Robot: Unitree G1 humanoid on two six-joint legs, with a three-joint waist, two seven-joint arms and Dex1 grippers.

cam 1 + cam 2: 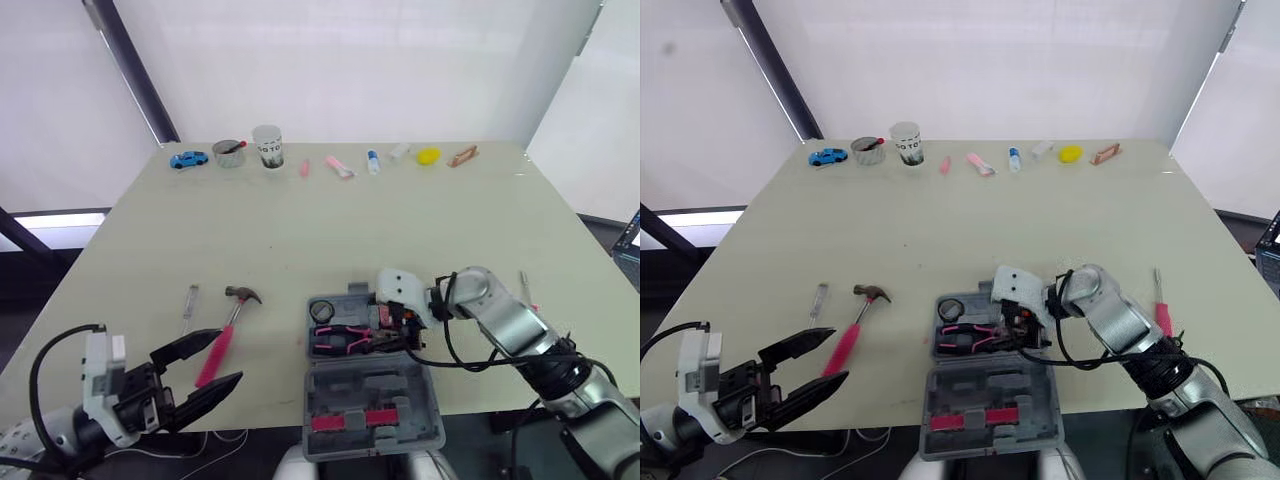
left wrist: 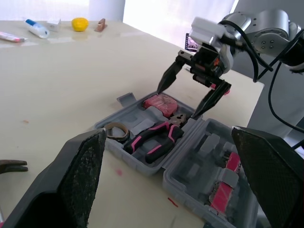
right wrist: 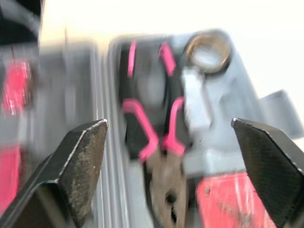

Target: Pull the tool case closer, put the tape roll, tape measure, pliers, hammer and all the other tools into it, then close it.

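The tool case (image 1: pixel 370 385) lies open at the front edge of the desk (image 1: pixel 330 230). The right gripper (image 2: pixel 176 102) hangs above it with fingers spread. The left gripper (image 1: pixel 228 357), fingers also spread, is at the front-left edge. The hammer (image 1: pixel 222 345) lies left of the case. The pliers (image 1: pixel 345 342), tape measure (image 2: pixel 159 102) and tape roll (image 1: pixel 321 311) are inside it.

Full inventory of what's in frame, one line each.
table: 1, cream, under everything
tool case: 1, grey, open, front edge
pliers: 1, pink-black, in case
tape roll: 1, brownish, case's far-left corner
tape measure: 1, red, in case
hammer: 1, pink handle, left of case
pale screwdriver: 1, pale, left of hammer
pink screwdriver: 1, pink, right of case
toy car: 1, blue, far edge
cup: 1, white, far edge
yellow lump: 1, yellow, far edge
left pincer: 1, black, open, beside hammer handle
right pincer: 1, black, open, over case
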